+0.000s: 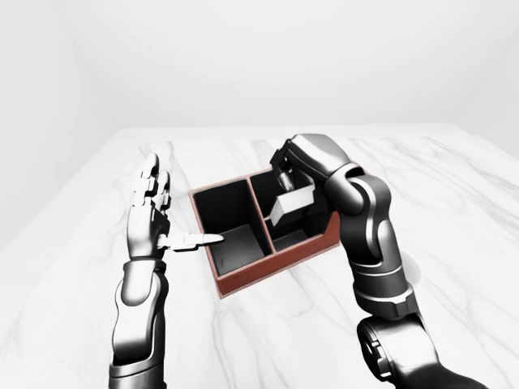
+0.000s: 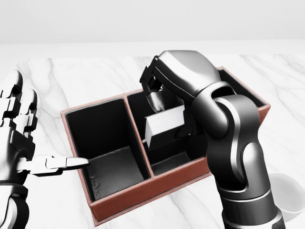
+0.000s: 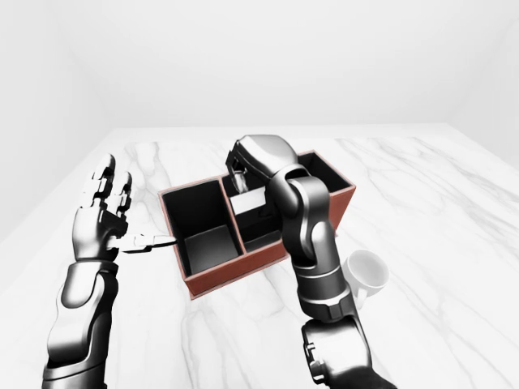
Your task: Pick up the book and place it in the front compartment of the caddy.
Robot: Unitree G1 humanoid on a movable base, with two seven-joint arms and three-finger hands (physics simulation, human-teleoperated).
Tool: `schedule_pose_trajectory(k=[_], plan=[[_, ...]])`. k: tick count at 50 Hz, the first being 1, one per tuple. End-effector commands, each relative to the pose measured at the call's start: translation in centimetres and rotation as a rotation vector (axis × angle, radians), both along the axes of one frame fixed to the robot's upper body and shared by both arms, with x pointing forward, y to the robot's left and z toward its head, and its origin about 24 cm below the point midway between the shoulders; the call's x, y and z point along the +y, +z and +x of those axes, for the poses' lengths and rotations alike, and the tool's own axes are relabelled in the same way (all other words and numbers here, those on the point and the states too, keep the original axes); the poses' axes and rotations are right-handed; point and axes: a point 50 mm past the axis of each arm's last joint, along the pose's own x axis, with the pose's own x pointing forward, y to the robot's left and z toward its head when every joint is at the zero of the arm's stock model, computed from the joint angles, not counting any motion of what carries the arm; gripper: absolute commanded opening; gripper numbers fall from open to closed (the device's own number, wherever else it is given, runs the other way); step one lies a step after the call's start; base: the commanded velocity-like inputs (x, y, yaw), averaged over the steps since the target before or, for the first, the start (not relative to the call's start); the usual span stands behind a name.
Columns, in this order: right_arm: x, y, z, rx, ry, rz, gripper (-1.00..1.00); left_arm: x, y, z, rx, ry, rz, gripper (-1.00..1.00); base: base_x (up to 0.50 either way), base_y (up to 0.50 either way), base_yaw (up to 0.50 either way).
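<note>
The red-brown caddy (image 2: 125,197) with black insides sits on the marble table (image 2: 71,76) in the middle of the head view. It has one wide compartment on the left and smaller ones on the right. My right hand (image 2: 159,106) is shut on the pale grey book (image 2: 165,125), holding it tilted over the right-hand compartments, just inside the caddy's walls. The forearm hides the caddy's right part. At the left of the head view my left hand (image 2: 45,131) is open, fingers spread upward, its thumb (image 2: 64,163) pointing at the caddy's left wall.
A white mug (image 3: 366,271) stands on the table to the lower right of the caddy, beside my right forearm. The marble top stretches wide on all sides, with a plain white wall beyond it.
</note>
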Motion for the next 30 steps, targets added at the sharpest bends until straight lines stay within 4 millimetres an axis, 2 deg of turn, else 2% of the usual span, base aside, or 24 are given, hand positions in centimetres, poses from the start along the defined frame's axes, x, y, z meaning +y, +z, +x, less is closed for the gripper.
schedule_pose_trajectory(k=[1, 30], plan=[[-0.1, 0.7, 1.1, -0.023, -0.025, 0.004, -1.0, 0.0, -0.2, 0.1, 0.011, 0.001, -0.001, 0.95, 0.0, 0.0, 0.0], [0.8, 1.4, 3.3, -0.03, -0.038, 0.014, -1.0, 0.0, -0.1, 0.2, 0.005, 0.001, -0.002, 0.95, 0.0, 0.0, 0.0]])
